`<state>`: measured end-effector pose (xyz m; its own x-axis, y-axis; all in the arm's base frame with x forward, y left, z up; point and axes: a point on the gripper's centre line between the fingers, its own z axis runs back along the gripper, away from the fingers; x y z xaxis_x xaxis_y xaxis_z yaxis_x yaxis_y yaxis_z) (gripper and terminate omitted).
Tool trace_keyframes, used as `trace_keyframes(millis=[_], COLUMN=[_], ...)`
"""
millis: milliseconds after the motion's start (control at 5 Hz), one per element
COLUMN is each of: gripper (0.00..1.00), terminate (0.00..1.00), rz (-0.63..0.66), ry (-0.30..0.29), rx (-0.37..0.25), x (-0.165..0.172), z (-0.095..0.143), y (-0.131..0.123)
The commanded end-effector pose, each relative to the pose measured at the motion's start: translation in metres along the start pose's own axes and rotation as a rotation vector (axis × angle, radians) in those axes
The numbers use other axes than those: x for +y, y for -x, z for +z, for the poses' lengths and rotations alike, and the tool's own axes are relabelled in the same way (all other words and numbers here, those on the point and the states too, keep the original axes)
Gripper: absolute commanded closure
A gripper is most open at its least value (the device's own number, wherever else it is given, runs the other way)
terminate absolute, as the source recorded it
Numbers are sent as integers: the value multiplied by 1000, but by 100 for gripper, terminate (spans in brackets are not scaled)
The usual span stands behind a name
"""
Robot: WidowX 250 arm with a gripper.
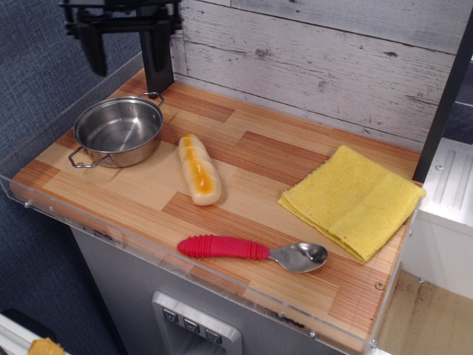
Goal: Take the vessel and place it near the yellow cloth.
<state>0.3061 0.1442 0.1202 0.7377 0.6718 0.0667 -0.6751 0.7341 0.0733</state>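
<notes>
I see the table (281,159) laid out with the cloth (353,200) flat on the far right and the pot (118,132) upright and empty at the far left corner, well apart from each other. Between them lie a bread roll (198,168) and, nearer the front edge, a red-handled spoon (253,251). My gripper (122,46) hangs above the pot's back rim with its two fingers spread wide and nothing between them. My worry from here is the grasp: the pot's wall is thin, shiny and curved, so if I come down off-centre one finger could land on the rim and tip or skid the pot toward the clear guard wall (44,111) on the left. Carrying it right, a low path risks clipping the roll, and a slack pinch could let the pot swing or drop before it reaches the cloth
</notes>
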Motion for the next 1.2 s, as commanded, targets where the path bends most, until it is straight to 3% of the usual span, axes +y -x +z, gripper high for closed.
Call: trace_keyframes(millis=[0, 200, 600, 1000], gripper=[0, 0, 0, 0], terminate=[0, 0, 0, 0], rz=[-60, -93, -92, 58], ry=[-60, -81, -101, -58], rx=[44, 68, 125, 98], x=[-29, -46, -45, 1], z=[-33, -43, -67, -51], y=[2, 8, 11, 11])
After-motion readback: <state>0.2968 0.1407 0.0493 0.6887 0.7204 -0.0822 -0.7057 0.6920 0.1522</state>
